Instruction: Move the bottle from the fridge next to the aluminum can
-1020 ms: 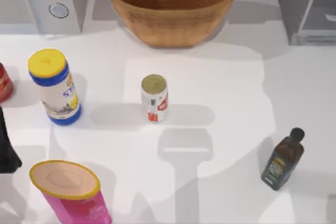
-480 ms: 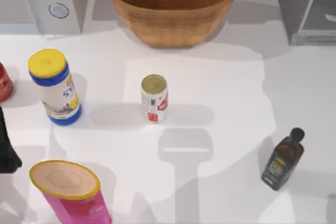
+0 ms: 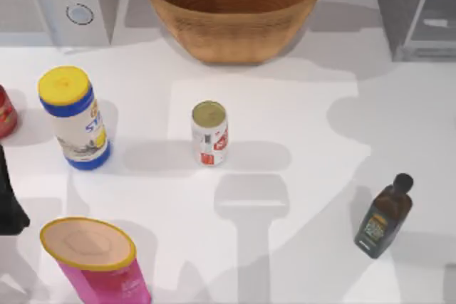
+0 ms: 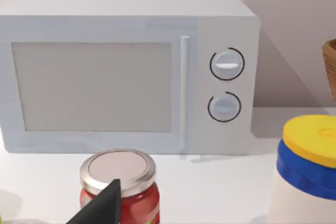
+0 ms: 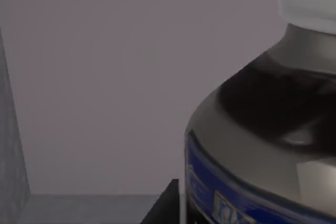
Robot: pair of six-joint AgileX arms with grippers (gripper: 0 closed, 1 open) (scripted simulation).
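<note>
The bottle (image 5: 262, 145), with a white cap, dark neck and blue label, looms very close in the right wrist view, against the fridge's grey inner wall (image 5: 105, 77). A dark part of my right gripper (image 5: 163, 205) sits right beside the bottle's label. In the top view the fridge (image 3: 413, 5) stands at the back right corner. The aluminum can (image 3: 209, 133), white with red markings and a gold top, stands upright mid-table. My left gripper (image 4: 100, 205) hangs parked at the table's left edge (image 3: 8, 201).
A wicker bowl (image 3: 234, 5) sits at the back centre and a microwave (image 3: 64, 1) at the back left. A yellow-lidded canister (image 3: 73, 115), red jar (image 3: 4, 110) and pink canister (image 3: 96, 261) stand on the left. A dark olive bottle (image 3: 385, 217) stands front right.
The shadows on the right side of the table have shifted and changed shape. The things on the table and the left arm have not moved.
</note>
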